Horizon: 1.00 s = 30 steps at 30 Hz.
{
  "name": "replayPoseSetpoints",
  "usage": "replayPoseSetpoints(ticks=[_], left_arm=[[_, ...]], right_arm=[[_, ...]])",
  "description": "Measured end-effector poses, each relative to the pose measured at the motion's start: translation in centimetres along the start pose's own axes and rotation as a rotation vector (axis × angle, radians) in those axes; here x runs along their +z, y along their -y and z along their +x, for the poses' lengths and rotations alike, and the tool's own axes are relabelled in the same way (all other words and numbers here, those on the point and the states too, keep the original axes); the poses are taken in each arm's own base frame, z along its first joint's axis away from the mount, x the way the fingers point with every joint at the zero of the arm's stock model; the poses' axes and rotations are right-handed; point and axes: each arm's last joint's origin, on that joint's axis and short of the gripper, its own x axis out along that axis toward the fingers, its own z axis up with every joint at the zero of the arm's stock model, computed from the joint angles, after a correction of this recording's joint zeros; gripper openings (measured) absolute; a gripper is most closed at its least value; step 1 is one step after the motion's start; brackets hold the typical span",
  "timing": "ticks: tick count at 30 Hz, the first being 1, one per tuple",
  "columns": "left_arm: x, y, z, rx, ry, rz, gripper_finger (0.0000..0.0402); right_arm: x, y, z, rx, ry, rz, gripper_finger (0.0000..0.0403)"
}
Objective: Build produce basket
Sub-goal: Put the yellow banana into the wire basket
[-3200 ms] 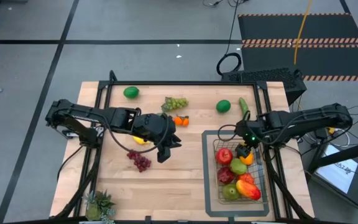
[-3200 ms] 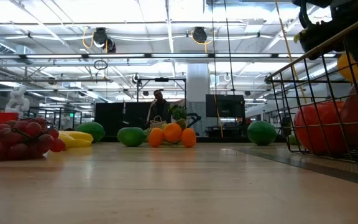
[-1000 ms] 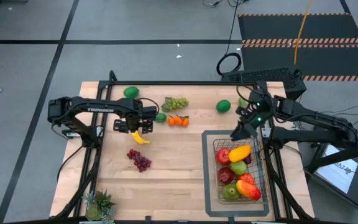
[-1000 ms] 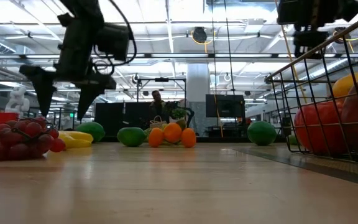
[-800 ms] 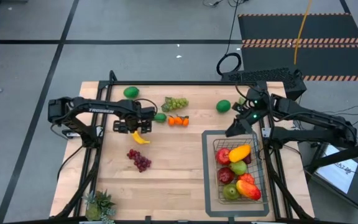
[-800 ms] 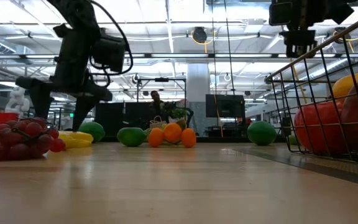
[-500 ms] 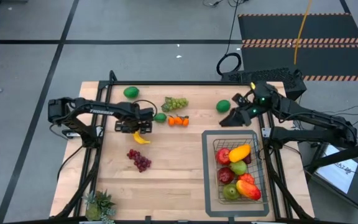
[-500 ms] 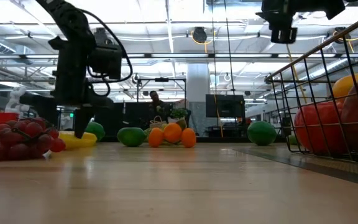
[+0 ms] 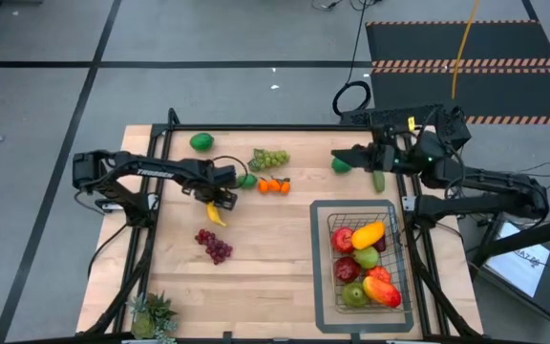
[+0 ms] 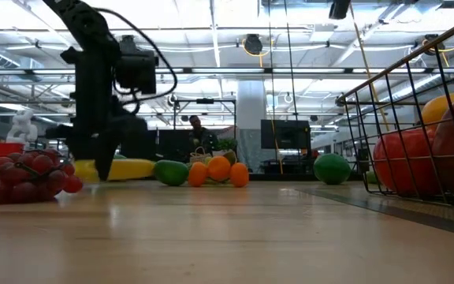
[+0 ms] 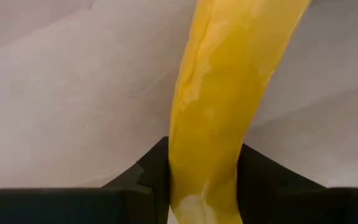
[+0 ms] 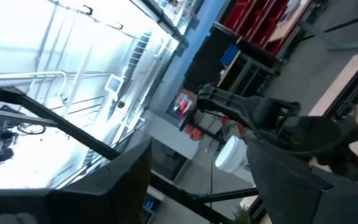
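1. In the high view, the wooden table carried one yellow banana, one bunch of red grapes, one bunch of green grapes, a cluster of small oranges, three round green fruits and one cucumber. The wire basket stood on the right part of the table, holding about seven pieces, among them a red apple and a yellow-orange mango. The left gripper sat directly over the upper end of the banana, fingers pinched on it. The right gripper hovered beside a green fruit near the far edge, well apart from the basket, fingers spread and empty. A potted plant stood at the near left corner.

2. In the low view, the left gripper reached down onto the banana on the table, with the red grapes in front of it. Three oranges and two green fruits lay farther back. The basket filled the right edge, red fruit behind its wires.

3. In the left wrist view, the banana ran straight between the two dark fingers, which pressed it from both sides.

4. In the right wrist view, the fingers stood apart with nothing between them; the room, the other arm and part of the table showed beyond.
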Motion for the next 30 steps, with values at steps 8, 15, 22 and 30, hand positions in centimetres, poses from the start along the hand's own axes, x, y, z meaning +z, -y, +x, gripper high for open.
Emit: replayPoseSetpoints(ticks=[8,15,22,30], left_arm=[[0.1,2.0,-5.4,-0.197,0.102,0.142,0.0171],[-0.9,3.9,-11.5,-0.357,0.277,0.303,0.0156],[-2.0,5.8,-15.4,-0.446,0.381,0.45,0.0143],[-3.4,7.5,-17.7,-0.564,0.453,0.52,0.015]], right_arm=[[-2.5,0.1,1.2,-0.07,0.014,-0.008,0.0255],[-5.0,-0.7,3.4,-0.118,-0.009,-0.118,0.0255],[-6.1,-2.7,6.7,-0.165,-0.066,-0.297,0.0255],[-6.0,-4.5,9.4,-0.204,-0.226,-0.587,0.0256]])
